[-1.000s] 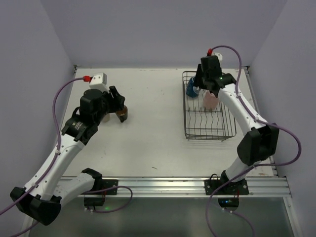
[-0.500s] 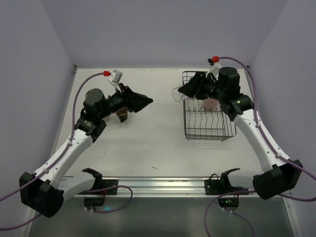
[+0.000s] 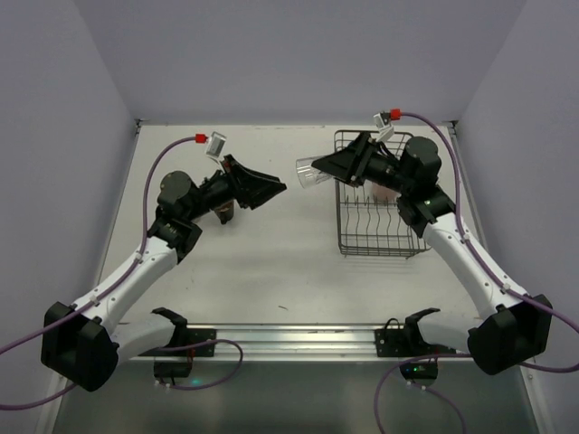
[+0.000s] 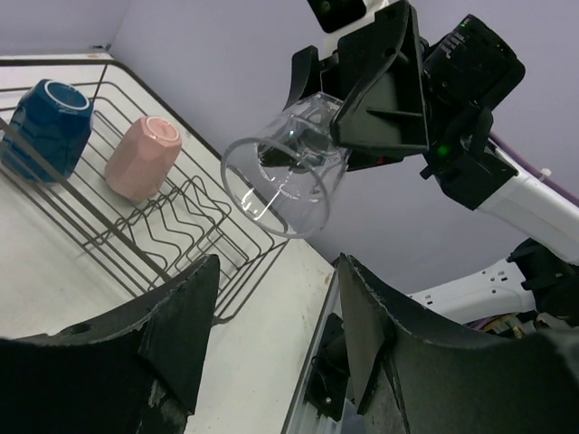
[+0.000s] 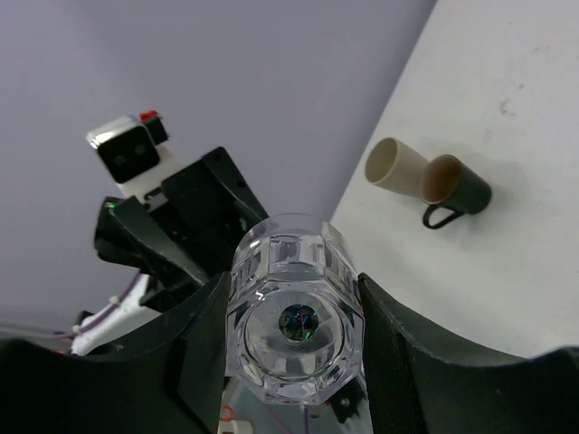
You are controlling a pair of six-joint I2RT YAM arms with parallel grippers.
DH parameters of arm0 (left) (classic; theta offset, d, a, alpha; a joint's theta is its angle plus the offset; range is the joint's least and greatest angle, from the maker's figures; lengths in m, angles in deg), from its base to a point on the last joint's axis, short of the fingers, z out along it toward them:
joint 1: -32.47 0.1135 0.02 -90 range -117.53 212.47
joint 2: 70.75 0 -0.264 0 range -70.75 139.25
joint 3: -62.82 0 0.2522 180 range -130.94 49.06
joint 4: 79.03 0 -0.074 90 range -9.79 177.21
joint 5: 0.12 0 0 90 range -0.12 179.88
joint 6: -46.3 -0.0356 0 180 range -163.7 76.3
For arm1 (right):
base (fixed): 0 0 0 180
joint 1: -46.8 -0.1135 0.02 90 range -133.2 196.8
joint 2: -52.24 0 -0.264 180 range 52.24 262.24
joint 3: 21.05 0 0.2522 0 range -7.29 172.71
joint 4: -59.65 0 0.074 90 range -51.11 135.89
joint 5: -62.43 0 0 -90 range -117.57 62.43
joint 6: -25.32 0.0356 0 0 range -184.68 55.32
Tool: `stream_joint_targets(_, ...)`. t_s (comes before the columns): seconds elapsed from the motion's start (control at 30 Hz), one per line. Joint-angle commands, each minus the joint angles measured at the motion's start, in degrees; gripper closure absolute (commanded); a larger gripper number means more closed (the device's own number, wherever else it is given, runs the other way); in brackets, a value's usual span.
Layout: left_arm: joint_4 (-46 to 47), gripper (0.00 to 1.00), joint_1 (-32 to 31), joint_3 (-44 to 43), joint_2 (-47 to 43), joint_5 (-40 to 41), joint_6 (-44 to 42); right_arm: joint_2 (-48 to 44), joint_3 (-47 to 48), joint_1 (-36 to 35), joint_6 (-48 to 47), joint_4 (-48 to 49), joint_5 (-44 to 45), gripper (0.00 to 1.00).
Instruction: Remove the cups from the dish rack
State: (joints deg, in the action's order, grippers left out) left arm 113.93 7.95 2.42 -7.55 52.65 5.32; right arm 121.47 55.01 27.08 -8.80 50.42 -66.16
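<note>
My right gripper (image 3: 324, 170) is shut on the small clear glass (image 3: 306, 173) and holds it on its side in the air, left of the dish rack (image 3: 384, 244). The glass is in the lower middle of the right wrist view (image 5: 294, 330). My left gripper (image 3: 271, 187) is open and empty, pointing at the glass from the left with a small gap; its jaws (image 4: 276, 271) sit below the glass (image 4: 285, 176). The blue mug (image 4: 45, 127) and pale pink cup (image 4: 143, 155) lie in the rack (image 4: 181, 226). The cream-beige mug (image 5: 398, 165) and dark brown mug (image 5: 457, 185) lie side by side on the table.
The dark brown mug (image 3: 223, 210) lies under my left forearm at the table's left. Purple walls close the table in at the back and both sides. A metal rail (image 3: 298, 339) runs along the near edge.
My right gripper has lifted the clear glass out of the rack and carried it left. My left gripper has swung up from the brown mug and turned right towards the glass.
</note>
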Motion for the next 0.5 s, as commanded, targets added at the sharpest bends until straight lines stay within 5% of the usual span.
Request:
stream_joint_targets(0.0,8.95,0.41,-1.15,1.54,-1.41,-1.96,1.17,-0.33,-0.69,-1.45,8.62,10.74,-2.28,1.0)
stream_joint_targets(0.47,17.49,0.41,-3.44,3.83,-3.87,-3.99,1.26,4.77,2.21,-7.6,12.41,14.97,-0.52,1.0)
